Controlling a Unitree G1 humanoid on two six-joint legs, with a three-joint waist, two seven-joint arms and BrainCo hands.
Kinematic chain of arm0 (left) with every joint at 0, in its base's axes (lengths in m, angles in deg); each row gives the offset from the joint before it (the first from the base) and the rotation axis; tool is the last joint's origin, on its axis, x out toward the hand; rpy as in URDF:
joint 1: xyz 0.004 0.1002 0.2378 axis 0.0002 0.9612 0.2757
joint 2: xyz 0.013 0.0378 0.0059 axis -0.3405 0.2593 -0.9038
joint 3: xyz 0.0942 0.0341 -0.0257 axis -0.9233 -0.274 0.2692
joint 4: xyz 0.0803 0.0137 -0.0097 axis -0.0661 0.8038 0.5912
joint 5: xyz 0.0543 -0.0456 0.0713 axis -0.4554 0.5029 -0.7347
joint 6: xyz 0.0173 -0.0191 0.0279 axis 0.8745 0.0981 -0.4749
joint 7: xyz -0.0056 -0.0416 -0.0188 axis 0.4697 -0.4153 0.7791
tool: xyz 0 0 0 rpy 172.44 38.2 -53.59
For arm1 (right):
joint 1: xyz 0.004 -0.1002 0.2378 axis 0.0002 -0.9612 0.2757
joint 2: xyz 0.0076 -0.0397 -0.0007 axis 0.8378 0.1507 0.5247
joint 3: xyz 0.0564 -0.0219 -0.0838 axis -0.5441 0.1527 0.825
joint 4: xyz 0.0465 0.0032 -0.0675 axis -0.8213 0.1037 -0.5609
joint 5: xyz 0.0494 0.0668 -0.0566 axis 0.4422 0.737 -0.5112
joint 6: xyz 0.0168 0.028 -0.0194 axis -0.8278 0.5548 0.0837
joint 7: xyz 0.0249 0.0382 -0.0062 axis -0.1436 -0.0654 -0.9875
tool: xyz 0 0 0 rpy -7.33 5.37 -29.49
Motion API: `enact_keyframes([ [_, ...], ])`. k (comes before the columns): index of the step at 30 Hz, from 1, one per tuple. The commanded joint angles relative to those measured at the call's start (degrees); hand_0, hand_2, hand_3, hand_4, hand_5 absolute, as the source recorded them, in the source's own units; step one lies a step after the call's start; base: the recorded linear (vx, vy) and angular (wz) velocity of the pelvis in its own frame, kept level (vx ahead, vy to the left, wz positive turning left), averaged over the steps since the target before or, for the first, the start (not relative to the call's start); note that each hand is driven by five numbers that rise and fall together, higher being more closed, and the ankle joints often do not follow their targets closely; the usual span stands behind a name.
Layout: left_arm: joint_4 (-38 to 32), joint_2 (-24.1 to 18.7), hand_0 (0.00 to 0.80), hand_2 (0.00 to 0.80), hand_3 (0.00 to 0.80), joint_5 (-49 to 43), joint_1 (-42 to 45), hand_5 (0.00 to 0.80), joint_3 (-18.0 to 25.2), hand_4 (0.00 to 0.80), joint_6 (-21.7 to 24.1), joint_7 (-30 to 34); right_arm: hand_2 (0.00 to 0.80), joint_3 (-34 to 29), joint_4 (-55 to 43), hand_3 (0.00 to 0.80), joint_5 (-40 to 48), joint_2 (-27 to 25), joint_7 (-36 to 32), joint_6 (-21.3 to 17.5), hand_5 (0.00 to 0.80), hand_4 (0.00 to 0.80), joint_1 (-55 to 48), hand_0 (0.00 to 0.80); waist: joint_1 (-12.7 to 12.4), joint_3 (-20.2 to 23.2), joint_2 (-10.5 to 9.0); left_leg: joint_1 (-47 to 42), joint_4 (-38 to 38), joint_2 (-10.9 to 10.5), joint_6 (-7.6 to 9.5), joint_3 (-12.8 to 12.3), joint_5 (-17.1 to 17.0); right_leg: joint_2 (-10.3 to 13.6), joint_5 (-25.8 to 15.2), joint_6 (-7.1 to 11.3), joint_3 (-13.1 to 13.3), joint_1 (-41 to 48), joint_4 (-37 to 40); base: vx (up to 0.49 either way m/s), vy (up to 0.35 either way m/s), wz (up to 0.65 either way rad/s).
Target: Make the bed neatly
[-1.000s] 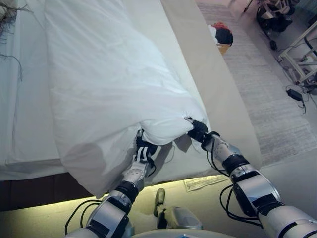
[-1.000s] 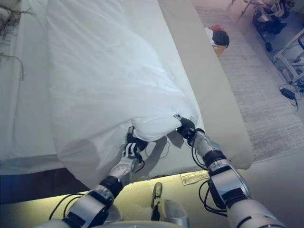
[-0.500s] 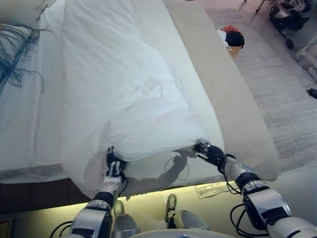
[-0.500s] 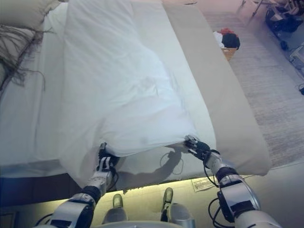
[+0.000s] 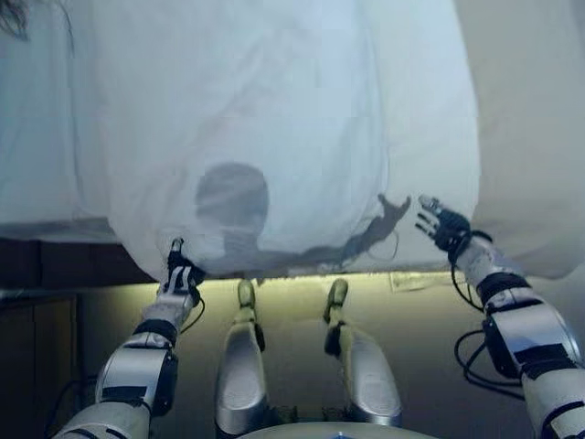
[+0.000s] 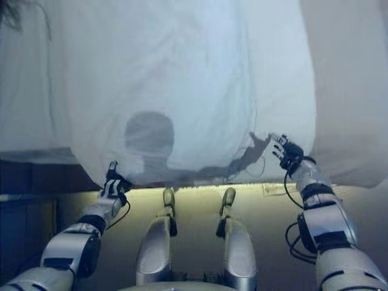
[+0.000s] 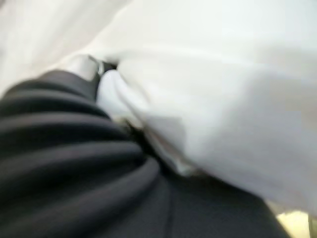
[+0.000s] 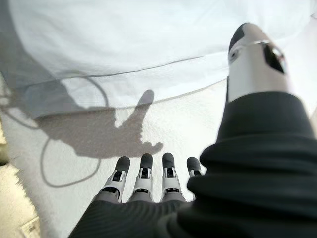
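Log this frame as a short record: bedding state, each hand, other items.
bedding: white fabric duvet spread over the bed, its near edge hanging over the foot of the mattress
left hand: left hand at the duvet's lower left corner, white cloth bunched against it in its wrist view
right hand: right hand open, fingers spread, clear of the duvet edge
other items: beige fabric cover lying to the right

My left arm reaches forward from seven o'clock, and my left hand (image 5: 180, 273) has its fingers curled, pinching a fold of white duvet (image 5: 274, 119). My right arm comes in from four o'clock; my right hand (image 5: 442, 224) hangs free, fingers (image 8: 143, 173) straight and spread, thumb apart.
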State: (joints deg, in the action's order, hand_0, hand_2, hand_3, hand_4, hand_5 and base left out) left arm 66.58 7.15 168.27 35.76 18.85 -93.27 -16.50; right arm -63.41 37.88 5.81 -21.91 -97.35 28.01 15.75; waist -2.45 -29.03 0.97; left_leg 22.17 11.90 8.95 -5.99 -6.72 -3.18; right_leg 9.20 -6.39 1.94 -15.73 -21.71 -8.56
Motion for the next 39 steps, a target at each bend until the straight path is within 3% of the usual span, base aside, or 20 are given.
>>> enact_keyframes([
  [1,1.06,-4.48,0.800,0.800,0.800,2.54,0.38,0.800,1.53,0.800,0.75,-2.49,0.000,0.30,-1.75,0.000,2.13,-2.34,0.17,-2.69,0.000,0.000,3.62,0.000,-1.21,-0.76,-1.73,4.55,12.51,-0.87,0.26,1.78,8.21,8.46,3.81,7.77,3.42,-2.61,-7.86,-0.120,0.235,0.08],
  [6,-1.44,-5.59,0.800,0.800,0.800,3.45,2.80,0.800,3.35,0.800,1.66,-4.15,0.000,-0.19,-2.73,0.000,2.04,-3.24,-0.13,-3.48,0.000,0.000,3.42,0.000,-1.39,-0.77,-0.15,5.63,11.67,-2.48,1.75,0.41,8.67,10.54,1.19,9.41,6.35,-5.20,-7.95,-0.080,0.205,0.02],
  [8,-2.80,-6.23,0.800,0.800,0.800,3.79,4.10,0.800,4.32,0.800,2.32,-4.31,0.000,-0.24,-3.52,0.000,2.09,-3.32,-0.29,-3.68,0.000,0.000,2.57,0.000,-1.77,-0.77,0.35,5.20,10.03,-2.82,2.34,-0.05,7.71,9.08,3.04,9.21,5.33,-6.07,-11.09,-0.082,0.205,-0.02],
  [10,-4.37,-7.40,0.800,0.800,0.800,3.94,5.58,0.800,5.66,0.800,3.33,-5.01,0.000,0.02,-5.00,0.000,2.22,-2.94,-0.17,-3.60,0.000,0.000,1.45,0.000,-2.84,-0.77,1.03,4.03,7.21,-2.69,2.83,-0.46,5.94,7.10,7.17,8.24,2.51,-6.84,-17.09,-0.071,0.191,-0.02],
  [12,-4.91,-8.77,0.800,0.800,0.800,3.09,6.08,0.800,6.94,0.800,3.74,-4.69,0.000,0.13,-5.31,0.000,2.67,-3.07,-0.29,-3.49,0.000,0.000,0.94,0.000,-3.32,-0.77,1.64,2.72,4.31,-3.01,2.93,-0.57,4.40,3.53,12.03,6.07,1.33,-7.21,-22.34,-0.053,0.094,-0.14],
  [13,-4.92,-9.87,0.800,0.800,0.800,2.70,6.12,0.800,7.04,0.800,3.63,-4.03,0.000,-0.11,-4.84,0.000,3.12,-3.37,-0.48,-3.97,0.000,0.000,0.42,0.000,-3.13,-0.77,2.08,1.88,2.58,-3.68,2.86,-0.21,3.59,0.54,13.97,5.02,1.79,-7.38,-24.53,-0.055,0.000,-0.19],
  [14,-4.98,-10.72,0.800,0.800,0.800,2.23,5.97,0.800,7.04,0.800,3.80,-3.87,0.000,-0.57,-4.28,0.000,3.41,-3.78,-0.61,-4.30,0.000,0.000,0.28,0.000,-3.00,-0.76,2.35,0.99,1.21,-4.34,2.61,-0.36,3.06,-0.64,15.09,4.52,1.73,-7.23,-25.06,-0.051,-0.047,-0.02],
  [16,-4.70,-12.89,0.800,0.800,0.800,1.56,4.97,0.800,7.03,0.800,2.32,-3.50,0.000,-1.48,-3.87,0.000,3.93,-4.08,-0.08,-5.14,0.000,0.000,-1.60,0.000,-2.33,-0.47,2.80,-0.61,-0.32,-6.09,2.09,-1.59,2.22,-0.80,13.55,4.40,1.20,-4.80,-22.26,-0.041,-0.078,0.34],
  [17,-5.23,-13.31,0.800,0.800,0.800,0.51,4.95,0.800,7.12,0.800,1.81,-3.49,0.000,-2.15,-4.09,0.000,3.89,-4.41,-0.21,-5.48,0.000,0.000,-3.08,0.000,-1.94,-0.35,3.28,-1.21,-0.40,-5.73,1.85,-3.10,2.15,-0.25,13.74,4.33,0.23,-4.31,-22.51,-0.030,-0.044,0.48],
  [19,-5.00,-13.71,0.800,0.800,0.800,-3.70,5.89,0.800,8.73,0.800,0.91,-1.94,0.000,-5.29,-3.91,0.000,4.43,-5.81,-1.56,-6.20,0.000,0.000,-6.49,0.000,-0.50,0.07,3.94,-3.27,0.83,-2.61,0.77,-8.45,2.65,2.65,15.58,3.59,-3.28,-2.77,-23.48,0.012,0.011,0.59],
  [21,-4.48,-14.20,0.800,0.800,0.800,-4.50,6.39,0.800,9.50,0.800,1.25,-1.06,0.000,-7.00,-2.42,0.000,3.15,-6.90,-3.32,-5.99,0.000,0.000,-6.88,0.000,0.18,0.40,3.63,-4.05,3.96,-0.88,-0.91,-6.57,4.58,4.04,18.20,3.17,-2.48,-1.20,-24.53,0.032,0.148,0.92],
  [23,-4.44,-14.71,0.800,0.800,0.800,-3.73,7.14,0.800,10.69,0.800,1.51,-1.47,0.000,-6.84,-0.36,0.000,1.47,-8.33,-4.83,-4.97,0.000,0.000,-4.96,0.000,0.46,1.21,3.25,-4.23,6.76,2.82,-2.35,-3.28,4.53,4.94,19.26,2.02,-0.54,-1.44,-25.91,-0.012,0.364,0.34],
  [25,-3.98,-14.10,0.800,0.800,0.800,-4.35,8.69,0.800,12.33,0.800,1.86,-1.02,0.000,-6.42,0.44,0.000,-0.14,-9.31,-5.51,-3.35,0.000,0.000,-3.27,0.000,0.82,2.83,2.94,-6.17,6.03,5.99,-3.02,-1.00,3.63,6.07,20.58,1.36,1.78,-2.68,-28.63,0.025,0.502,-0.31],
  [27,-3.70,-13.33,0.800,0.800,0.800,-4.64,9.76,0.800,13.20,0.800,2.47,-0.21,0.000,-6.11,0.71,0.000,-1.57,-10.25,-5.01,-2.18,0.000,0.000,-1.96,0.000,1.10,4.11,3.34,-7.94,3.26,7.56,-3.60,-0.12,1.66,7.33,21.42,1.43,3.78,-4.04,-30.17,-0.014,0.480,-0.36],
  [30,-3.41,-12.74,0.800,0.800,0.800,-4.38,9.80,0.800,13.48,0.800,2.78,0.73,0.000,-6.40,1.00,0.000,-3.42,-12.62,-3.96,-0.55,0.000,0.000,-0.58,0.000,1.66,5.00,4.84,-8.10,2.76,7.76,-4.21,-1.93,0.07,10.06,20.96,1.74,4.32,-4.87,-30.20,-0.080,0.407,-0.44],
  [32,-3.54,-12.36,0.800,0.800,0.800,-4.34,9.46,0.800,12.60,0.800,2.59,0.73,0.000,-6.13,1.00,0.000,-3.77,-14.15,-3.57,0.50,0.000,0.000,0.28,0.000,1.76,4.74,5.95,-6.56,5.09,6.82,-4.44,-1.17,0.08,11.81,20.41,2.12,5.00,-5.40,-30.45,-0.089,0.352,-0.02],
  [35,-2.50,-13.18,0.800,0.800,0.800,-3.13,8.49,0.800,12.22,0.800,1.07,-0.32,0.000,-5.57,1.74,0.000,-4.45,-15.69,-5.64,1.02,0.000,0.000,1.55,0.000,2.20,4.62,7.17,-5.53,7.86,5.66,-4.29,-1.43,2.23,14.33,19.78,3.07,5.77,-7.43,-32.13,-0.090,0.330,0.19],
  [39,-1.77,-13.85,0.800,0.800,0.800,-1.73,8.87,0.800,11.99,0.800,-0.06,-1.97,0.000,-4.39,1.91,0.000,-5.90,-16.66,-7.27,1.05,0.000,0.000,2.43,0.000,2.38,4.32,7.93,-3.35,11.75,4.60,-4.24,-1.58,4.81,15.58,19.35,3.89,7.21,-9.07,-32.58,-0.054,0.196,-0.03],
])
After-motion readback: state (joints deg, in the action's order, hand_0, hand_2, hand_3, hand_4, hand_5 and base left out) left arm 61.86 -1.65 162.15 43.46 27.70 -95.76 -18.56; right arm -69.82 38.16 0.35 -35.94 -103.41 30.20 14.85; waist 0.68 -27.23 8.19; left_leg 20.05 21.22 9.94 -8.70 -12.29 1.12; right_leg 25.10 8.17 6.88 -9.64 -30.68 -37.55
